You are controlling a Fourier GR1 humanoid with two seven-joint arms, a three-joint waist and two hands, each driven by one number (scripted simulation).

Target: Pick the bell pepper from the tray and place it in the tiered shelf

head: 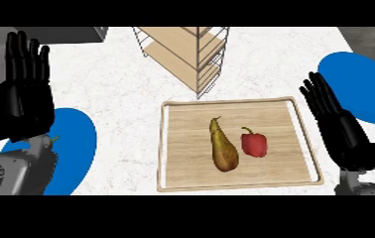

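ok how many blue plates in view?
2. One blue plate is at the counter's left, partly hidden by the left hand. The other blue plate is at the right edge, above the right hand, cut off by the frame. None else shows.

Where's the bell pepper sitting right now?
In the head view, the red bell pepper lies on the wooden tray, right of centre, just right of the pear and below the tiered shelf; neither hand touches it.
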